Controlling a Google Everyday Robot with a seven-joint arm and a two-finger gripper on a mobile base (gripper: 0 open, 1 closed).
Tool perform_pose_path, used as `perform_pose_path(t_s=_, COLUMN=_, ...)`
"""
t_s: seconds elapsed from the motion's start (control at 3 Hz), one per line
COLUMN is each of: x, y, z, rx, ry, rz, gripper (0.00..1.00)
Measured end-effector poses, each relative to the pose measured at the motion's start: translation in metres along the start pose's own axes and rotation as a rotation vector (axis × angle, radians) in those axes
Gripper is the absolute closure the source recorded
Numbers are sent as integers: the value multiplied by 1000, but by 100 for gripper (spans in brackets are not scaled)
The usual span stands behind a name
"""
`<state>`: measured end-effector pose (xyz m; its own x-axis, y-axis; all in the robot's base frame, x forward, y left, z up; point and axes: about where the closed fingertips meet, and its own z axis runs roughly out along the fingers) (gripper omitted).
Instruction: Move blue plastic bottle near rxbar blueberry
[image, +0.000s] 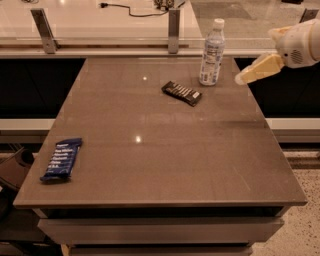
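The blue plastic bottle (212, 53) stands upright at the far right of the table, clear with a white cap and a white-and-blue label. The rxbar blueberry (62, 159) lies flat in its dark blue wrapper near the table's front left edge. My gripper (246, 76) comes in from the right at the far edge, just right of the bottle and apart from it, at about the height of its upper half. It holds nothing that I can see.
A black wrapped bar (182, 93) lies left of and in front of the bottle. The grey table (165, 150) has a raised counter with metal posts (173, 25) behind it. Floor shows at the right.
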<state>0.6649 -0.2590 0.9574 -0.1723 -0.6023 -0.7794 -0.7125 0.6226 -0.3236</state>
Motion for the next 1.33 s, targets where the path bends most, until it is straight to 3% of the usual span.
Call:
perform_pose_path(t_s=0.67, x=-12, y=-13, z=58, rx=-39, ry=-157, rz=116, gripper=0)
perform_pose_path(t_s=1.33, x=-23, y=-32, z=89, rx=-60, ry=-367, rz=158, gripper=0)
